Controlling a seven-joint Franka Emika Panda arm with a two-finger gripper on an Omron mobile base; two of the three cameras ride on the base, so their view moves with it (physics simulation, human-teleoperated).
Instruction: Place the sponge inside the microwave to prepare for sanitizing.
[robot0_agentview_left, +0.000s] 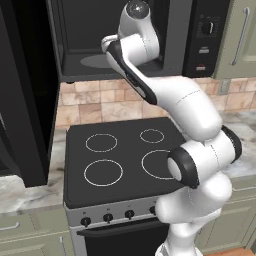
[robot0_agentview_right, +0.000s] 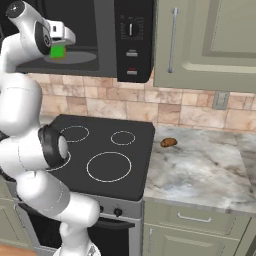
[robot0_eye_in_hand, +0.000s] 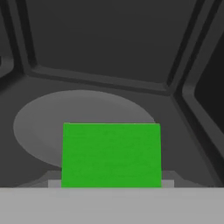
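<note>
The microwave (robot0_agentview_right: 132, 40) hangs above the stove with its door open and its grey interior (robot0_agentview_left: 75, 30) exposed. My arm reaches up into the cavity. The gripper (robot0_agentview_right: 57, 49) is shut on the sponge (robot0_agentview_right: 57, 51), a bright green block held low over the near part of the round plate (robot0_agentview_right: 77, 58). I cannot tell whether the sponge touches the plate. In the hand view the sponge's green face (robot0_eye_in_hand: 111, 155) sits in the lower middle, hiding the fingertips, with the round plate (robot0_eye_in_hand: 78, 116) and the cavity's back wall behind it.
The open microwave door (robot0_agentview_left: 25, 100) stands dark at the left. Below is the black stovetop (robot0_agentview_left: 120, 155) with its burner rings. A small brown roundish object (robot0_agentview_right: 169, 142) lies on the marble counter (robot0_agentview_right: 210, 170) to the right. Green cabinets (robot0_agentview_right: 210, 35) flank the microwave.
</note>
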